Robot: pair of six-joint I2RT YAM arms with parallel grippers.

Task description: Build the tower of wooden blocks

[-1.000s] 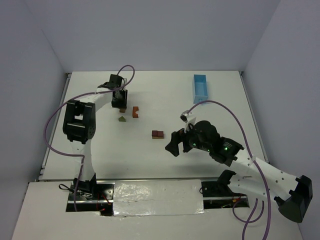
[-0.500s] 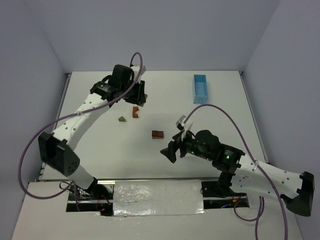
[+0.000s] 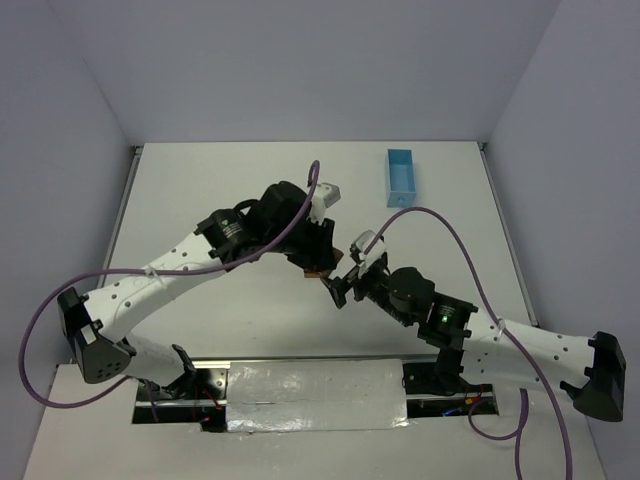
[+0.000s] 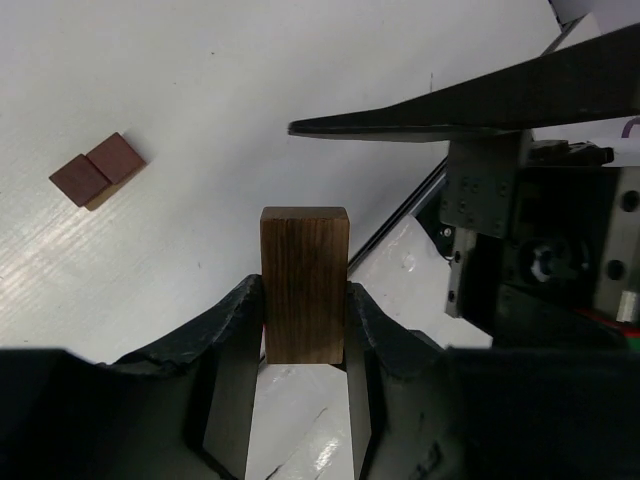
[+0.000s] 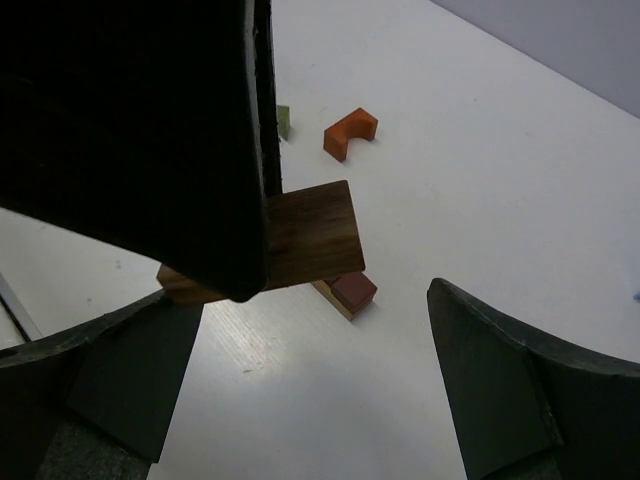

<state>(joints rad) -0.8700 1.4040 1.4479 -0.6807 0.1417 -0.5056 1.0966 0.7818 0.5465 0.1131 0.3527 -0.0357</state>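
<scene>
Stage: early, I judge | left gripper (image 4: 305,293) clamped on brown block (image 4: 304,250), in the air near reddish pair (image 4: 97,170) | right gripper (image 5: 315,340) jaws wide apart, empty | orange arch (image 5: 350,133) and green wedge (image 5: 283,121) lie loose; reddish pair already stacked on a light wood block

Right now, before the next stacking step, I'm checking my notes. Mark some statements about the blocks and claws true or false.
1. The left claw grips a brown block. True.
2. The right claw is shut on the orange arch. False: it is open; the orange arch lies on the table.
3. The two reddish blocks are stacked one on the other. False: they lie side by side on a light wood block.
4. The olive-green piece lies near the orange arch. True.
</scene>
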